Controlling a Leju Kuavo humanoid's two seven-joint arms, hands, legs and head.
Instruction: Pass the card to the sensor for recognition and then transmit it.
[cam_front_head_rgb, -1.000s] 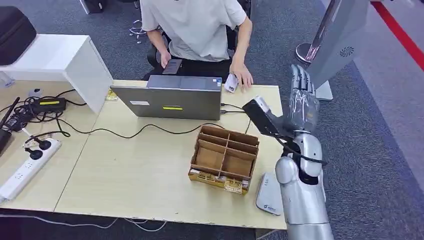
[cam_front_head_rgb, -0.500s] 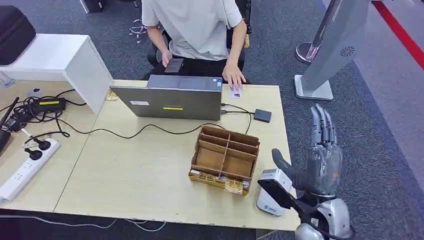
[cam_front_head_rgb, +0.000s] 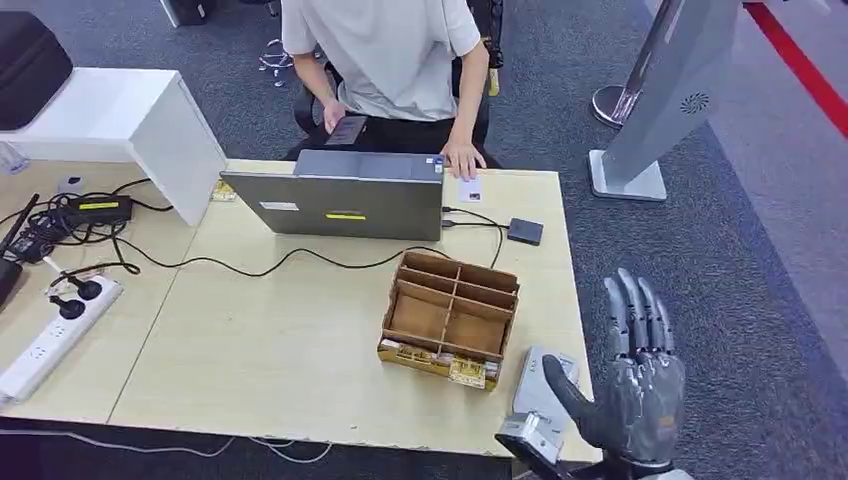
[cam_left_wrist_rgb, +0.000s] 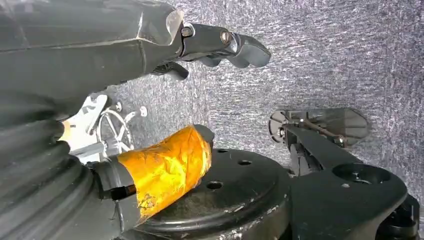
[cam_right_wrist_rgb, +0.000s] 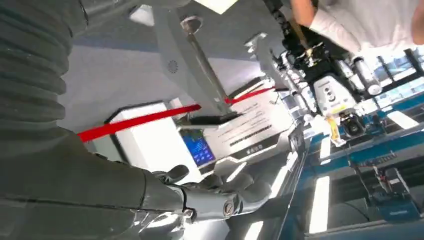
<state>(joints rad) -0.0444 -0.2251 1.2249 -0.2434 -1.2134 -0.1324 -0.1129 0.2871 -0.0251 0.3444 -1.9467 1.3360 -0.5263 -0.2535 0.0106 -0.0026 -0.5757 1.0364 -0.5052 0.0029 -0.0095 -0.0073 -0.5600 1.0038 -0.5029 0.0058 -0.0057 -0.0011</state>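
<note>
Steering the empty, spread-fingered silver right hand (cam_front_head_rgb: 640, 385) clear of the flat white sensor pad (cam_front_head_rgb: 535, 375) at the pale wooden table (cam_front_head_rgb: 280, 340) edge.

Pale wood table (cam_front_head_rgb: 300, 350); brown cardboard organiser (cam_front_head_rgb: 450, 315); grey laptop (cam_front_head_rgb: 340, 205) with a yellow sticker; white card (cam_front_head_rgb: 470, 187) at its three o'clock; speckled grey carpet (cam_front_head_rgb: 760, 280); red stripe (cam_front_head_rgb: 800, 60); dark grey right hand (cam_front_head_rgb: 635, 385).

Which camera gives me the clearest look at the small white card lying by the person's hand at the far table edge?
The head view: the small white card lies flat on the pale wooden table, just beside the person's hand and right of the grey laptop. The left wrist view looks at carpet, and the right wrist view at the room, so I cannot make the card out there.
</note>
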